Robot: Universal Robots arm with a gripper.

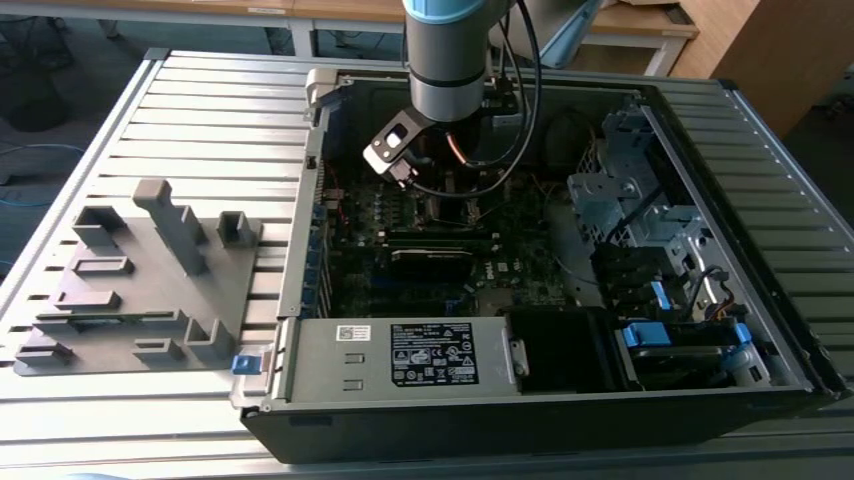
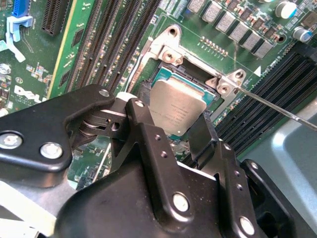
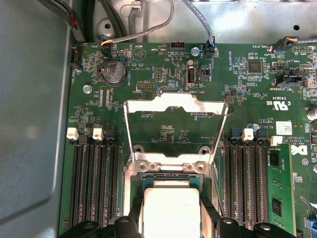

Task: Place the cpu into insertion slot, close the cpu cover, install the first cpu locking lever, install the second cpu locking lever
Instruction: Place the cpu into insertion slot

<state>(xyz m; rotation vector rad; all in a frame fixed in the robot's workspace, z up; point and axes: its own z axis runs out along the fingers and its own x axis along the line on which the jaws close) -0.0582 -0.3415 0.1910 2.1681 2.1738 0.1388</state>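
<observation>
Hand gripping cpu @ insertion slot; cpu cover flipped open.

Even daylight, glare on cpu

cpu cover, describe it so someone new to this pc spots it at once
In the first wrist view, find the green motherboard, then the long black memory slots flanking its middle. Between them, past the cpu, the cpu cover is swung open: the only thin silvery frame with a square window.
</observation>
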